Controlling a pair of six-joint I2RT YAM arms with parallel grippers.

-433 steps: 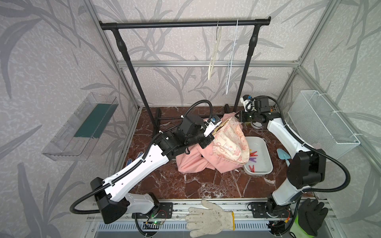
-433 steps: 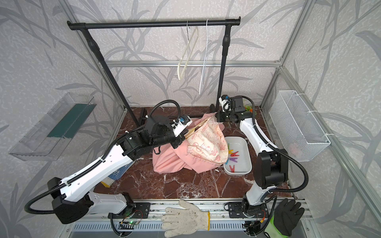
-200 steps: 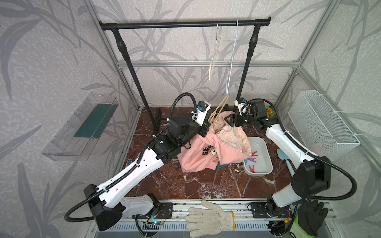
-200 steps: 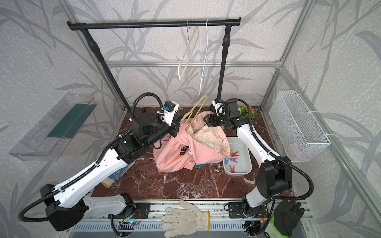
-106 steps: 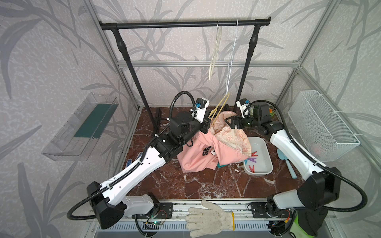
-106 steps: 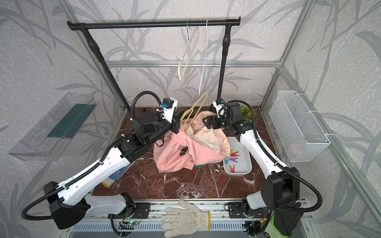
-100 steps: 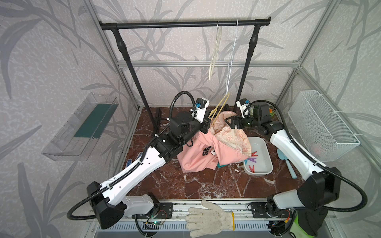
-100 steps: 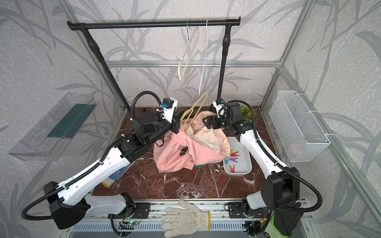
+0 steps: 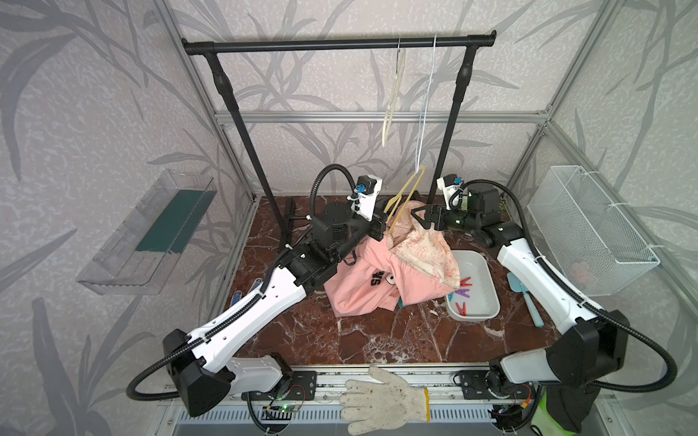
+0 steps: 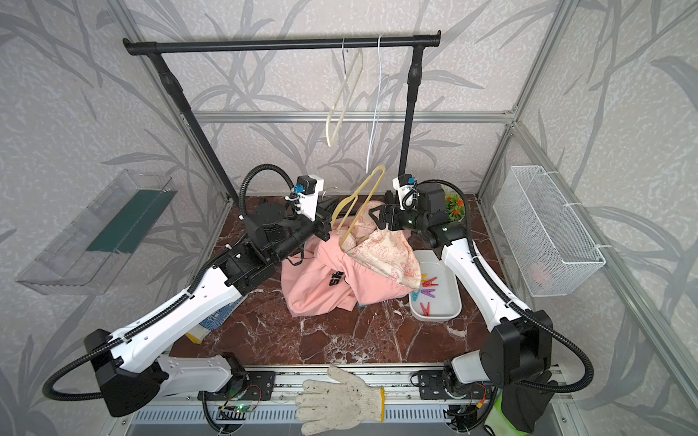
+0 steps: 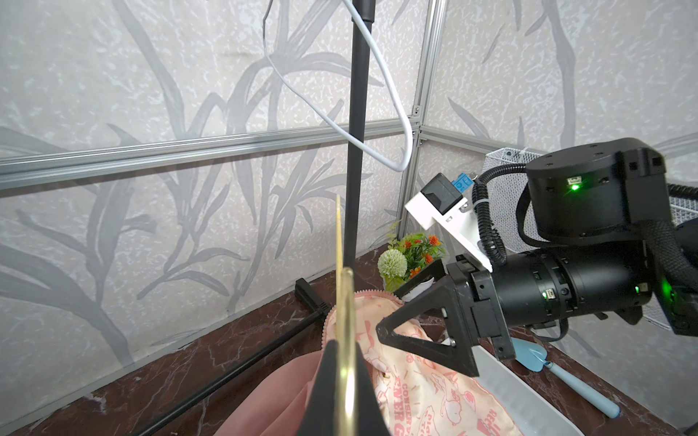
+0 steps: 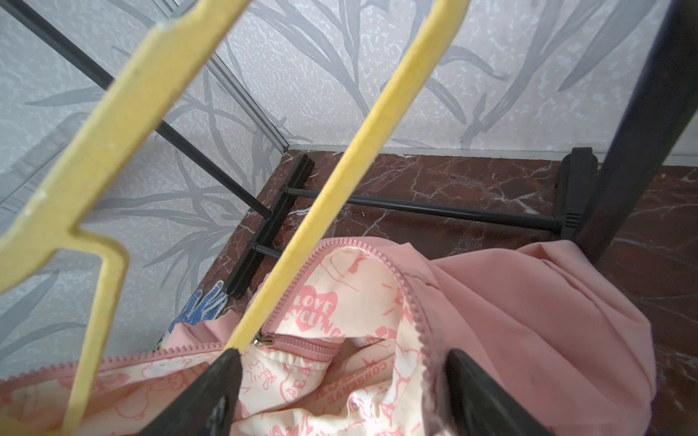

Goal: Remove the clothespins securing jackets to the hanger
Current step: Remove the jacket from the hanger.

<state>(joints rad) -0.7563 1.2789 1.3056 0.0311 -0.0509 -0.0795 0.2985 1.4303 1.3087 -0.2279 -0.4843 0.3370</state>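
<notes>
The pink hooded jacket (image 9: 362,287) lies bunched around a yellow hanger (image 12: 379,113), its lower folds resting on the marble worktop (image 9: 377,339). Several clothespins (image 9: 464,291) lie in the white tray (image 9: 479,268) just beside it. The left gripper (image 11: 345,392) is clamped on the hanger. The right gripper (image 12: 342,356) stands wide open, its jaws either side of the jacket's cream-lined zip edge.

top views look down; wrist views closely share the hanger (image 11: 345,309) (image 12: 342,177).
</notes>
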